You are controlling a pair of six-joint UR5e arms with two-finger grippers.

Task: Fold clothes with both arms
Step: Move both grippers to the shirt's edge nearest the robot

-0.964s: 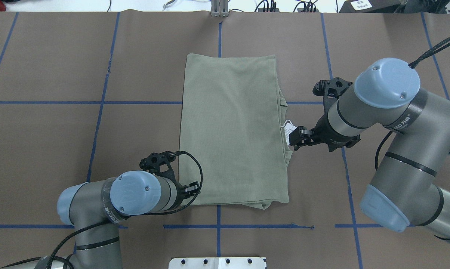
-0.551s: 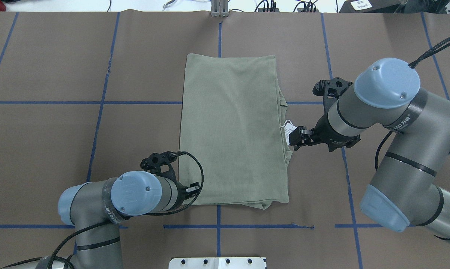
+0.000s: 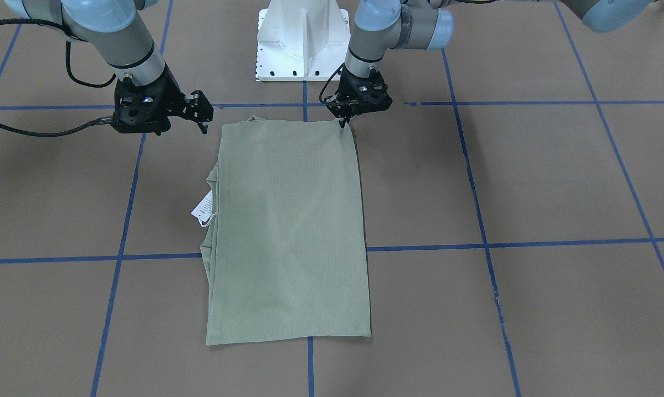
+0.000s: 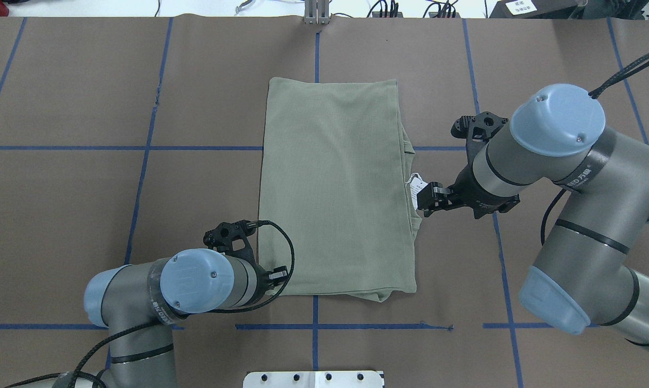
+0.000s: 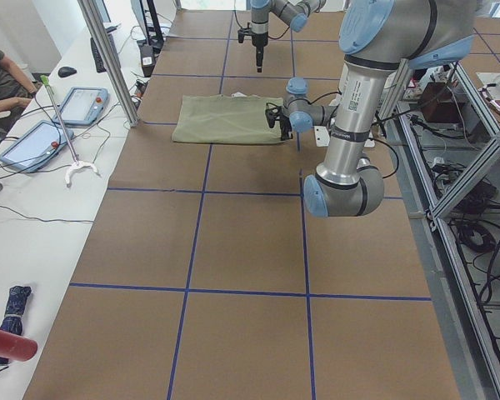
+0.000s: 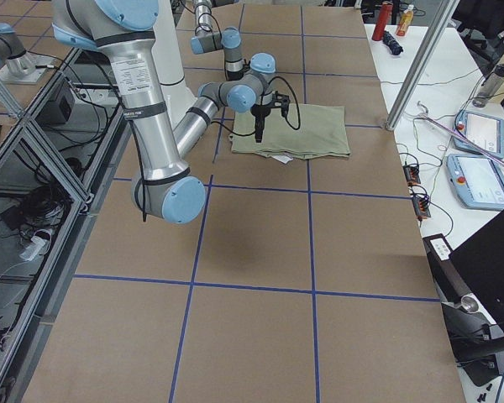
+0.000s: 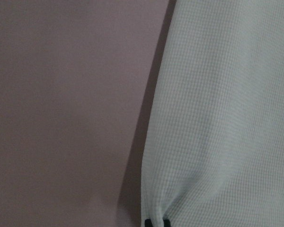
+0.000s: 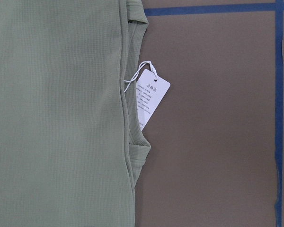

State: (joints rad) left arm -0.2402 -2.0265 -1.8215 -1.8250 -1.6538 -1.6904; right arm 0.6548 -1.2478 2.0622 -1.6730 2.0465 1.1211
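The sage-green shirt (image 4: 335, 188) lies folded into a tall rectangle mid-table, also visible in the front view (image 3: 288, 231). Its white paper tag (image 8: 150, 97) sticks out on a string from the right edge. My left gripper (image 4: 279, 277) sits at the shirt's near left corner (image 3: 342, 122). In the left wrist view the fingertips (image 7: 156, 222) are shut on puckered fabric. My right gripper (image 4: 425, 203) hovers just off the shirt's right edge beside the tag, open and holding nothing (image 3: 202, 113). Its fingers do not show in the right wrist view.
Brown table cover with blue tape grid lines (image 4: 316, 326). The white pedestal base (image 3: 303, 38) stands at the robot's edge. Side benches hold tablets (image 5: 33, 143) and a red bottle (image 5: 8, 342). A person's arm (image 5: 4, 79) rests at the left bench.
The left arm has shifted very slightly toward the robot's side, and its gripper has closed on the shirt corner. The right arm and the shirt have not visibly moved.
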